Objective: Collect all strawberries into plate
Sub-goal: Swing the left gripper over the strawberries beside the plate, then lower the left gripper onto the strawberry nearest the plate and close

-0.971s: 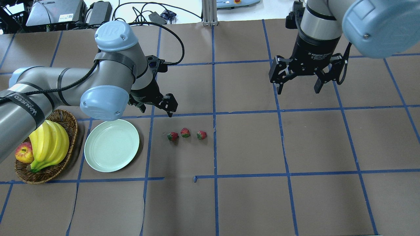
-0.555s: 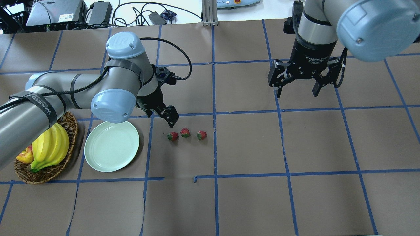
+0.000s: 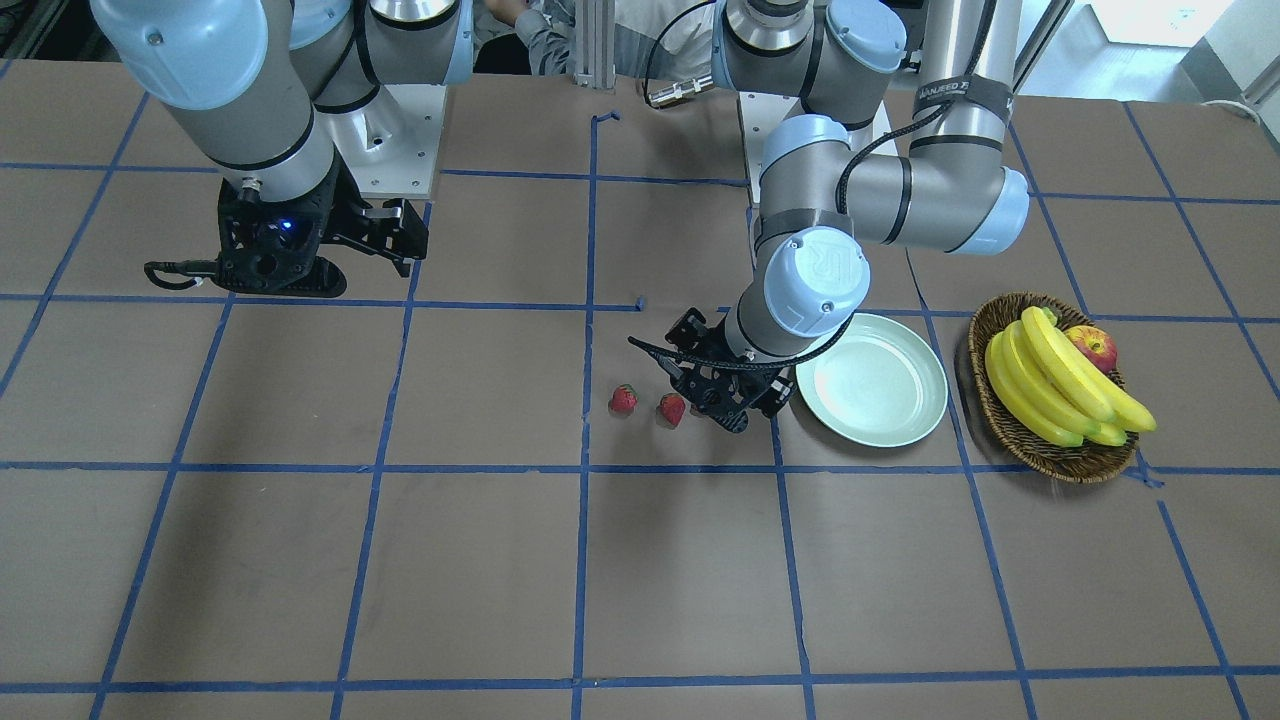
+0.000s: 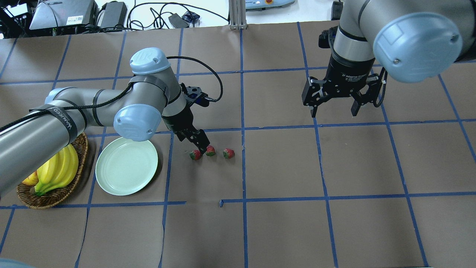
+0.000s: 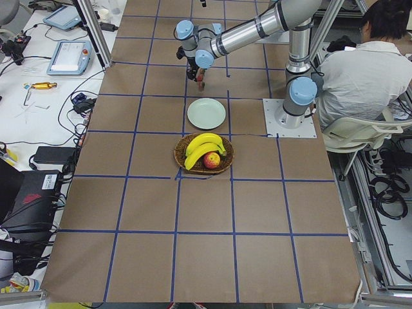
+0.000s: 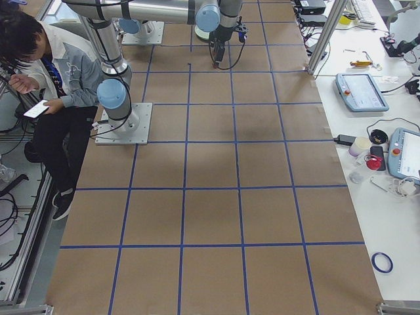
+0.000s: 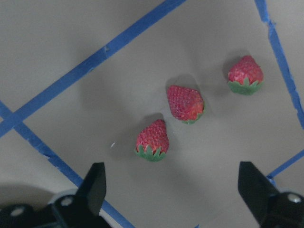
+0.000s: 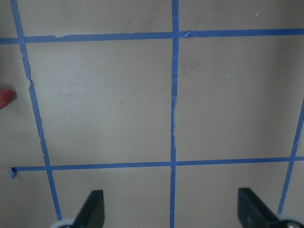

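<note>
Overhead exterior: three strawberries (image 4: 210, 150) lie in one short row on the bare tabletop (image 4: 282, 230), all off the plate. One mint-green plate (image 4: 126, 165) sits near them, toward the tabletop's left edge. One wicker basket (image 4: 82, 149) is just beside it, closer to that edge, and holds one bunch of bananas (image 4: 59, 167) and one apple (image 3: 1093, 347). Two arms are in view. The left gripper (image 4: 199, 141) hangs over the plate-side end of the row, jaws spread wide, gripping nothing. Its wrist view shows all three berries lying loose ahead of its fingers (image 7: 92, 183). The right gripper (image 4: 334, 109) hovers toward the tabletop's far right, jaws wide, empty.
</note>
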